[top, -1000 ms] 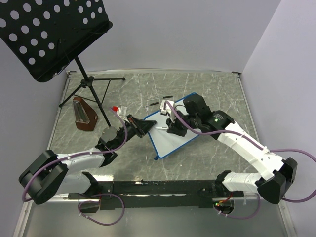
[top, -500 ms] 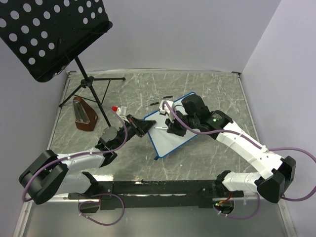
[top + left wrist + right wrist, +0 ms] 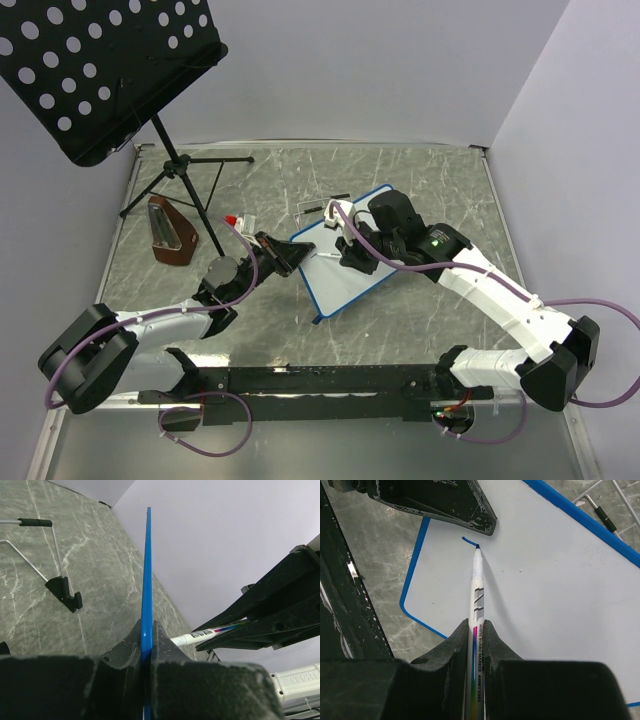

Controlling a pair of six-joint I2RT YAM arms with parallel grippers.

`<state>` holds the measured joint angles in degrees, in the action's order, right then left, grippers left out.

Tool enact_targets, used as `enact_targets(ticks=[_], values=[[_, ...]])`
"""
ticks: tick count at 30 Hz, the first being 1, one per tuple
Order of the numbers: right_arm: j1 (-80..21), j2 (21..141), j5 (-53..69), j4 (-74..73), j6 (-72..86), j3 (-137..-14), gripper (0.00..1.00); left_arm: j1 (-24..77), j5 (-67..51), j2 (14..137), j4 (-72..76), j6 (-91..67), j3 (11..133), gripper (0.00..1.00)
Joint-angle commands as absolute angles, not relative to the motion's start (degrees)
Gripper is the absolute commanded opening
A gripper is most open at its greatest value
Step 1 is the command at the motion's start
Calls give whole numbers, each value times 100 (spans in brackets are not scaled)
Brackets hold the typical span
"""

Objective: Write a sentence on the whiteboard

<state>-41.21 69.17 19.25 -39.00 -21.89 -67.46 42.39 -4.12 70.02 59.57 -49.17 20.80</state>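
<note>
The whiteboard [image 3: 343, 288], white with a blue frame, lies tilted in the middle of the table. My left gripper [image 3: 290, 254] is shut on its left edge; in the left wrist view the blue frame [image 3: 146, 565] runs up from between the jaws [image 3: 146, 630]. My right gripper [image 3: 352, 256] hovers over the board, shut on a white marker [image 3: 477, 592]. The marker's tip touches the whiteboard [image 3: 550, 575] near its upper left corner. Of the sentence only one short blue stroke [image 3: 468, 540] shows there. The marker [image 3: 210, 633] also shows in the left wrist view.
A black perforated music stand [image 3: 100, 70] rises at the back left, its tripod legs [image 3: 190, 180] spread on the table. A brown case [image 3: 170, 236] lies beside them. A wire frame with black grips lies behind the board.
My right gripper has shifted slightly right and away with the marker over the board. The left gripper keeps its hold and has not moved.
</note>
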Motion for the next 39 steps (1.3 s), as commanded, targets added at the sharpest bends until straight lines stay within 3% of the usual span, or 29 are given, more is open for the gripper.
enact_targets(ticks=[1,14,39], values=[[-4034,6838,1766,-3674,-2118,-6855,0,4289,-589,6847,7137,-5185,2189,1],[-4043,6873,2355,-3823,-2259,-6838,0,4289,-598,6873,7145,-5185,2197,1],[-4043,6882,2329,-4412,-2601,-6680,0,4289,-404,6697,7014,-5133,2127,1]])
